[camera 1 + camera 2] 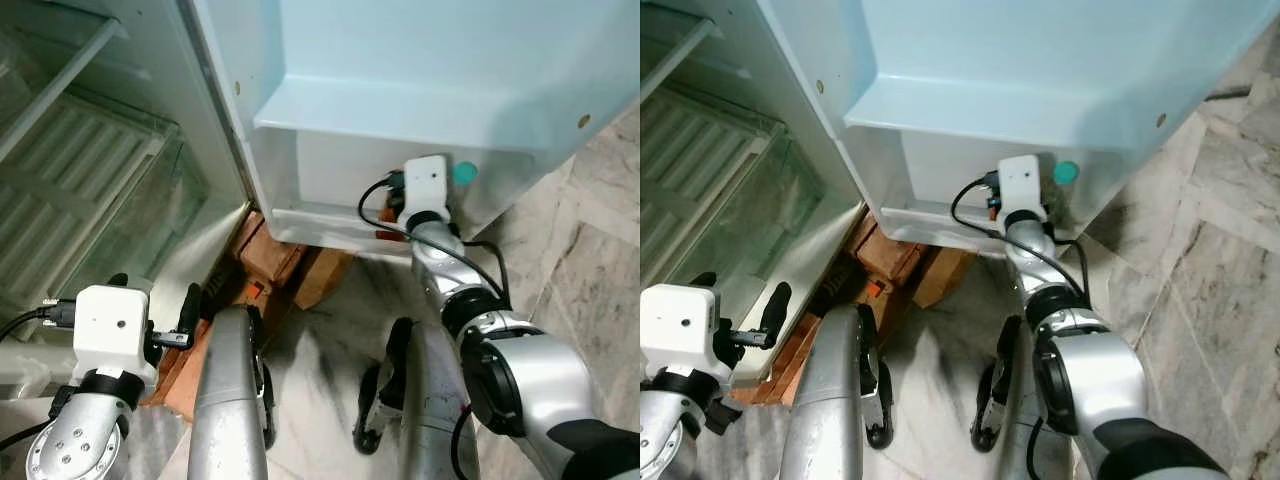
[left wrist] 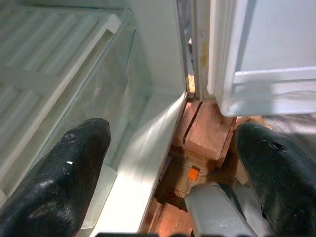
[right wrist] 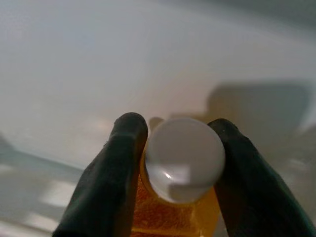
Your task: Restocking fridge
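The right gripper (image 3: 177, 163) jaws grasp an orange bottle (image 3: 175, 212) with a white cap at the fridge door's bottom shelf (image 1: 330, 225), beside a teal cap (image 1: 464, 173). The left gripper (image 2: 173, 168) jaws stand released near the wooden blocks (image 1: 275, 255) under the fridge.

Orange bottle (image 3: 174, 217) with white cap (image 3: 183, 159) (black fingers (image 3: 106, 185) either side), teal lid (image 1: 464, 173).
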